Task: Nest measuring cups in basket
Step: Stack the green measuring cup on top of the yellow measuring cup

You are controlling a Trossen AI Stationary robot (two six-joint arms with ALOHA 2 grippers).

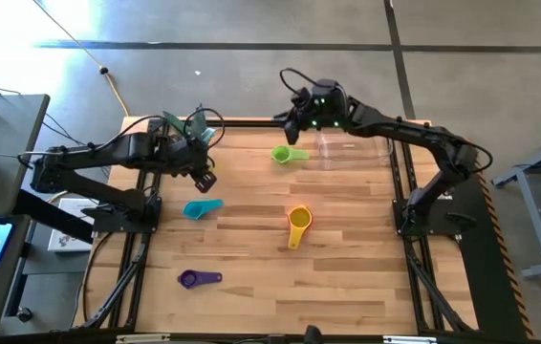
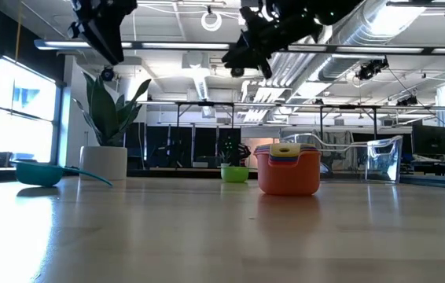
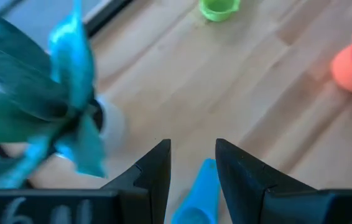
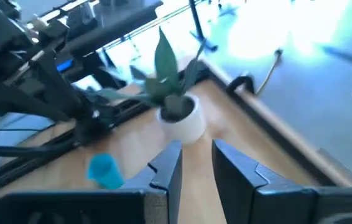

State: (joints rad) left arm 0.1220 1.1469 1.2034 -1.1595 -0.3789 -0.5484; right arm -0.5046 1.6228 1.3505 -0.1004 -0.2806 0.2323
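Observation:
Both grippers hang open above the table and hold nothing. My left gripper (image 1: 205,179) (image 3: 193,146) is above the teal cup (image 1: 202,207) (image 2: 38,171), whose handle (image 3: 199,190) shows below, between the fingers. My right gripper (image 1: 294,122) (image 4: 196,149) is near the far edge, above the green cup (image 1: 290,154) (image 2: 235,174). The orange cup (image 1: 298,222) (image 2: 288,174) stands on its base with the yellow cup and other coloured rims nested inside. The purple cup (image 1: 197,278) lies near the near edge. The clear basket (image 1: 352,148) (image 2: 368,157) sits at the far right.
A white pot with a green plant (image 1: 199,129) (image 2: 104,161) (image 4: 182,118) stands at the far left corner, close to my left gripper. Bare wood (image 1: 347,277) stretches across the near right of the table. Black frame rails (image 1: 400,191) run along the table's sides.

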